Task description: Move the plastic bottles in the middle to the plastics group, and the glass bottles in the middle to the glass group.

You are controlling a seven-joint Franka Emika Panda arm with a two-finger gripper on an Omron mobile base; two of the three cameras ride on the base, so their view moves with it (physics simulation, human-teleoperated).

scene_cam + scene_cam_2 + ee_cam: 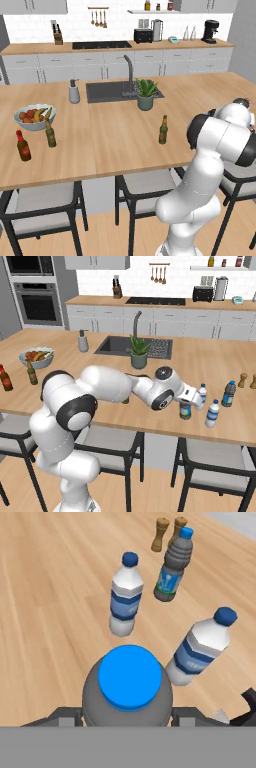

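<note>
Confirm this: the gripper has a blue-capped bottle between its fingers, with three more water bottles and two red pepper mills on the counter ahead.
Wrong on one point: the pepper mills are brown wood, not red, as the hand view shows. The gripper does have the blue-capped bottle between its fingers, three water bottles ahead.

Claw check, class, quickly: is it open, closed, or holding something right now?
Claw: closed on the bright blue-capped plastic bottle, one finger at each side of its body, near the other water bottles.
</note>
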